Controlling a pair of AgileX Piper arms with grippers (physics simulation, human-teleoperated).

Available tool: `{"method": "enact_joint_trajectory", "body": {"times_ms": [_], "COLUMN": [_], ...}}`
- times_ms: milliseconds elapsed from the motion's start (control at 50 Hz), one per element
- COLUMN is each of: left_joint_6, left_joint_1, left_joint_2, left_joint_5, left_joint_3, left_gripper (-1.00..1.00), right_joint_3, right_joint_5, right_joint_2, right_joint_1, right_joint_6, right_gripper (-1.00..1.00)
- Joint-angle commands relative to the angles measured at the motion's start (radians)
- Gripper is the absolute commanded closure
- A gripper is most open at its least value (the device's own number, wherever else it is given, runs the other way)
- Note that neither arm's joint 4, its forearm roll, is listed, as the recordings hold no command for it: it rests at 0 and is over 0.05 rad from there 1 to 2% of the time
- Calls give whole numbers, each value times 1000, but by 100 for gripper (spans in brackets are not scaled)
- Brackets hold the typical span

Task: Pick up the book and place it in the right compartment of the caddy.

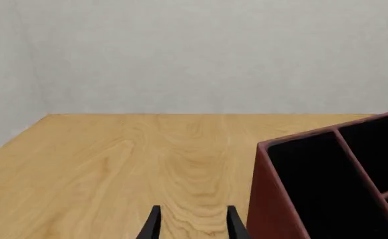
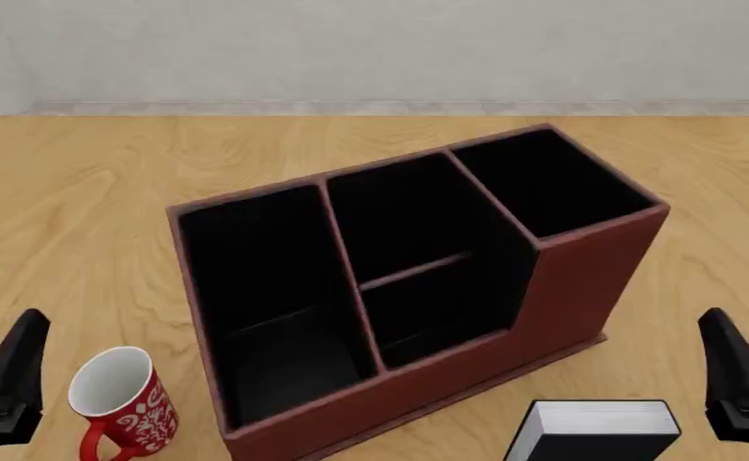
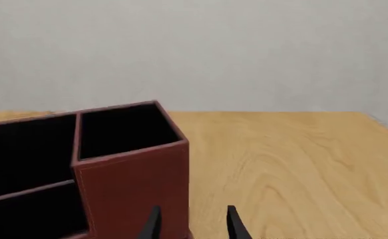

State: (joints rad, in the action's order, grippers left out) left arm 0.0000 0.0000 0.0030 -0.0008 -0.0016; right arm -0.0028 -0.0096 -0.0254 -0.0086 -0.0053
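Left gripper (image 2: 3, 379) sits low at the near left edge of the front view, fingers spread with bare wood between them in its wrist view, pinching nothing. Right gripper (image 2: 739, 384) mirrors it at the near right edge, fingers also spread and empty. The book (image 2: 592, 430) stands just inboard of the right gripper, to its left and close by, black cover with white page block facing up, not touching the gripper. The caddy (image 2: 580, 279) lies between the 2 grippers and further out, set at an angle on the table (image 2: 67, 192), with 4 black-lined sections. The right compartment (image 2: 547, 182) is its far right section, ahead and to the left of the right gripper, behind the tallest front wall; nothing visible in it. The right wrist view shows that tall red-brown corner close ahead of the right fingertips (image 3: 152, 221). A red-and-white patterned mug (image 2: 118, 399) stands upright just to the right of the left gripper, beside the caddy's near left corner.
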Motion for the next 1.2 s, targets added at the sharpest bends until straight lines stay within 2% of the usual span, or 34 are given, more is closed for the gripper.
{"method": "enact_joint_trajectory", "body": {"times_ms": [20, 60, 120, 140, 180, 260, 320, 360, 460, 500, 520, 540, 560, 620, 700, 760, 840, 960, 1000, 1040, 1120, 1160, 1200], "left_joint_6": [0, 0, 0, 0, 0, 0, 0, 0, 0, 0, 0, 0, 0, 0, 0, 0, 0, 0, 0, 0, 0, 0, 0], "left_joint_1": [0, 0, 0, 0, 0, 0, 0, 0, 0, 0, 0, 0, 0, 0, 0, 0, 0, -5, -5, -5, -5, -5, -5], "left_joint_2": [4, 5, 4, 4, 4, 5, 5, 5, 5, 5, 4, 4, 4, 4, 5, 9, 10, 14, 12, 10, 12, 13, 14], "left_joint_5": [-1, -1, -1, -1, -1, -1, -1, -1, -1, -1, -1, -1, -1, -1, -1, -4, -5, -8, -6, -4, -5, -5, -6], "left_joint_3": [-3, -3, -3, -3, -3, -3, -3, -3, -3, -3, -3, -3, -3, -3, -3, -3, -3, -3, -4, -5, -5, -6, -6], "left_gripper": [-100, -100, -100, -100, -100, -100, -100, -100, -100, -100, -100, -100, -100, -100, -100, -100, -100, -100, -100, -100, -100, -100, -100], "right_joint_3": [0, 2, 2, 2, 2, -5, -34, -66, -137, -164, -178, -179, -189, -211, -238, -289, -325, -410, -461, -495, -511, -537, -538], "right_joint_5": [-65, -80, -104, -126, -164, -168, -124, -72, 49, 99, 123, 124, 140, 167, 200, 257, 306, 394, 446, 481, 498, 514, 516], "right_joint_2": [-87, -113, -157, -193, -253, -287, -289, -280, -248, -239, -229, -229, -236, -243, -259, -273, -298, -329, -323, -346, -389, -399, -402], "right_joint_1": [-31, -43, -1, 8, 34, 23, 15, 30, 73, 104, 110, 110, 118, 134, 143, 169, 180, 218, 206, 236, 241, 268, 265], "right_joint_6": [-44, -109, -83, -115, -126, -160, -211, -209, -267, -266, -288, -288, -318, -321, -373, -385, -444, -476, -512, -513, -543, -527, -536], "right_gripper": [-100, -100, -100, -100, -100, -100, -100, -100, -100, -100, -100, -100, -100, -100, -100, -100, -100, -100, -100, -100, -100, -100, -100]}}
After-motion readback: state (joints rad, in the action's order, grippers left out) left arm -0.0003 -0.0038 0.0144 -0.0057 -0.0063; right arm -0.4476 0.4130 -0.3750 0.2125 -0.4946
